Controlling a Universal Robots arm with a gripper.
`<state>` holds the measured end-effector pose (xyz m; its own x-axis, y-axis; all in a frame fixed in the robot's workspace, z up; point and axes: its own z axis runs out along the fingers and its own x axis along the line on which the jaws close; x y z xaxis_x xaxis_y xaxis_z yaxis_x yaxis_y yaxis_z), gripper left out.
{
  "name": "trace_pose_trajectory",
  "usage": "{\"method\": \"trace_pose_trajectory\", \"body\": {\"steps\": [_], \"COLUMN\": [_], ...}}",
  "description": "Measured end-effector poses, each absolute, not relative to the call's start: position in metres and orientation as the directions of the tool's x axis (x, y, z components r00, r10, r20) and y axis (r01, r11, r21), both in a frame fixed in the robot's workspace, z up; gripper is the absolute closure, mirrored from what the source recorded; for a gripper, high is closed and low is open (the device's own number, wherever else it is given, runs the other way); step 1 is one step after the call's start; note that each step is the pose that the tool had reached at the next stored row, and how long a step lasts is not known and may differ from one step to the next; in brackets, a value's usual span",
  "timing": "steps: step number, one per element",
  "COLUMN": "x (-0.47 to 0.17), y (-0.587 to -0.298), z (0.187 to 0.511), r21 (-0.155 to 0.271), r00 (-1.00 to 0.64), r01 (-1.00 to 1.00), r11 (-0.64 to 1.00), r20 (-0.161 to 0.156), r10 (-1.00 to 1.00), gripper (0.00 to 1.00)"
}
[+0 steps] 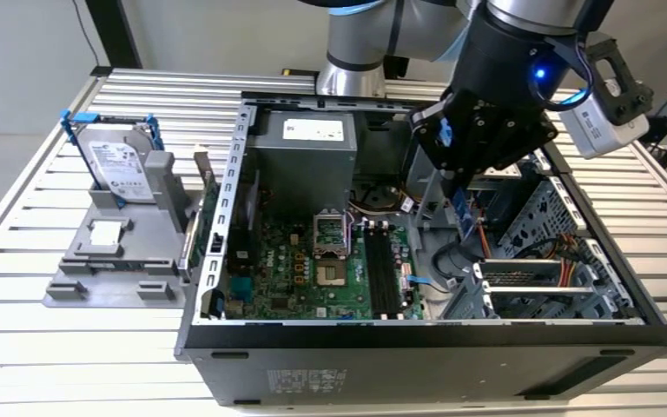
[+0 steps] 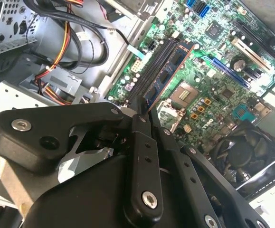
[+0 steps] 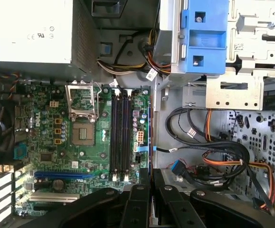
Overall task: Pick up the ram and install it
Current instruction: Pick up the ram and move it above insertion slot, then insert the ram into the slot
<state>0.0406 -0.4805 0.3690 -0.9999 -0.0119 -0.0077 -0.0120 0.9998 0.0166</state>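
Note:
The ram [image 2: 168, 76] is a thin dark blue stick with a row of chips. My gripper [image 1: 458, 187] is shut on its upper end. In the exterior view the ram [image 1: 462, 213] hangs on edge inside the open computer case [image 1: 426, 334], to the exterior view's right of the long black memory slots [image 1: 380, 269] and above the board. In the first wrist view the ram [image 3: 150, 137] shows edge-on, running out from the gripper [image 3: 150, 173] alongside the slots [image 3: 119, 135], offset toward the cables. The second wrist view shows the gripper [image 2: 141, 114] with its fingers closed on the stick.
A silver hard drive in a blue frame [image 1: 119, 165] stands on a grey fixture [image 1: 114, 252] at the exterior view's left. Inside the case are the power supply [image 1: 310, 143], the processor socket [image 3: 82, 135], loose cables [image 3: 213, 152] and a blue drive bracket [image 3: 203, 38].

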Motion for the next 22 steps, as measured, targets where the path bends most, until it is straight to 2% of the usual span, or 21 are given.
{"method": "trace_pose_trajectory", "body": {"steps": [22], "x": [0.042], "y": [-0.468], "z": [0.329], "r21": [0.002], "r00": [-1.0], "r01": [0.024], "r11": [1.0], "r20": [-0.008], "r10": [0.024], "gripper": [1.0]}}
